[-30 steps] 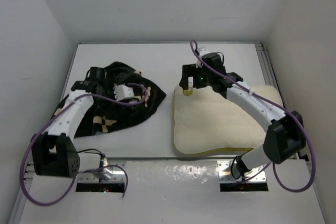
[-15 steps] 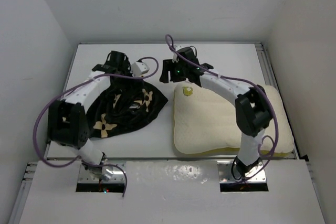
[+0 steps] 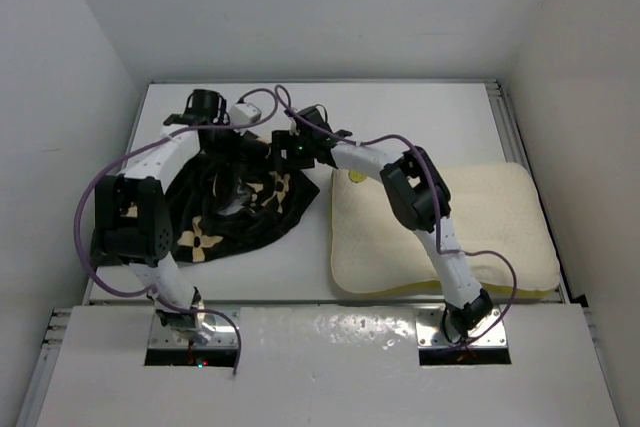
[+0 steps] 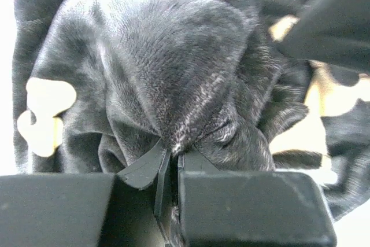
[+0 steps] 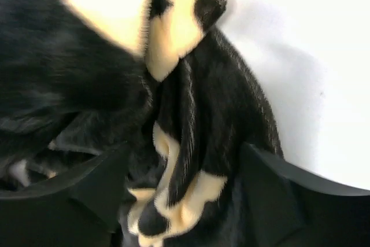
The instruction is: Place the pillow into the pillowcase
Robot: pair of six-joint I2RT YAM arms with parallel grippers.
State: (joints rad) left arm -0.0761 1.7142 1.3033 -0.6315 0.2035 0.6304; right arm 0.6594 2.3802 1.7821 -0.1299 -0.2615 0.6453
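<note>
The black pillowcase [image 3: 215, 222] with tan flowers lies crumpled on the left half of the table. My left gripper [image 3: 250, 152] reaches over its far side. In the left wrist view it [image 4: 171, 153] is shut on a pinched fold of the black plush [image 4: 173, 56]. My right arm stretches leftward across the table, and its gripper [image 3: 280, 157] sits at the pillowcase's right edge. In the right wrist view its jaws [image 5: 182, 195] stand wide around a thick bunched fold [image 5: 196, 102] that fills the gap between them. The cream pillow [image 3: 470, 227] lies flat on the right, untouched.
White walls close in the table [image 3: 400, 112] on the left, back and right. Purple cables loop over both arms. A shiny metal plate [image 3: 330, 337] covers the near edge by the arm bases.
The right arm swung toward the pillowcase's far-right part. The right gripper left the pillow's corner and now stands open around a fold. The left gripper shut on the fabric.
</note>
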